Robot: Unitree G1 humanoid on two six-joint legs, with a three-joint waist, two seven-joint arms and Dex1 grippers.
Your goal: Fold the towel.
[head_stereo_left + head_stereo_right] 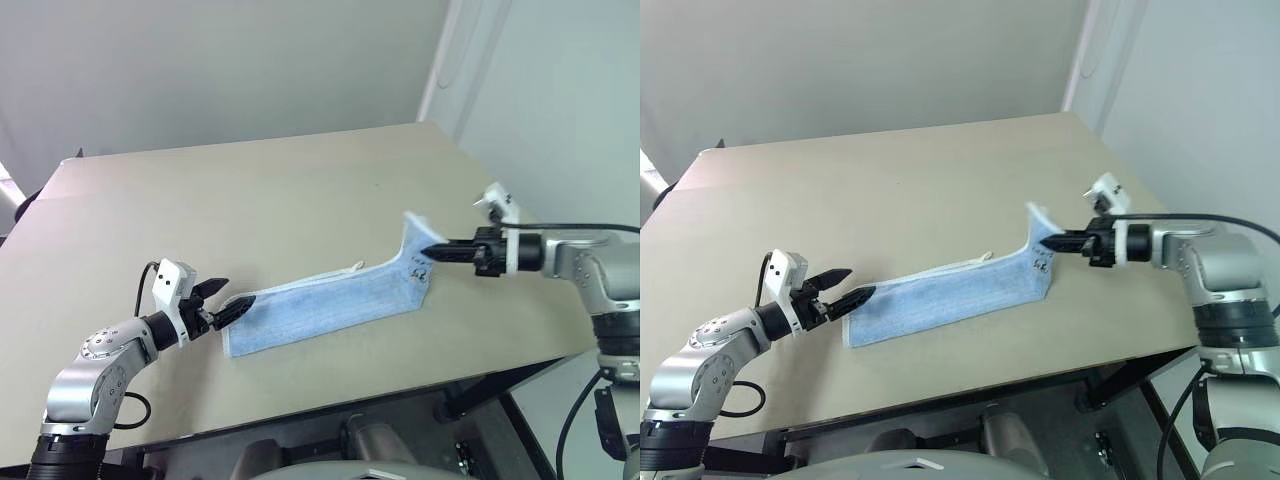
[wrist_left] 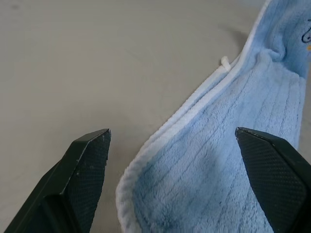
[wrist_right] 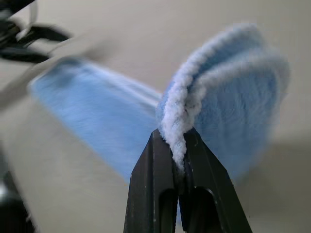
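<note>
Towel [image 1: 335, 305] lies as a long folded strip across the lower centre of the tabletop [image 1: 250, 200], right end lifted. Right gripper [image 1: 432, 254] jaws clamped shut on that raised end; right wrist view shows the doubled white edging pinched between them. Left gripper [image 1: 228, 302] jaws wide open, straddling the strip's left end, holding nothing.

one light blue towel [image 1: 330, 300], one beige table [image 1: 250, 200], two black-fingered grippers, the left gripper [image 1: 228, 302] and the right gripper [image 1: 432, 252], one white loop [image 1: 352, 266] on the towel
</note>
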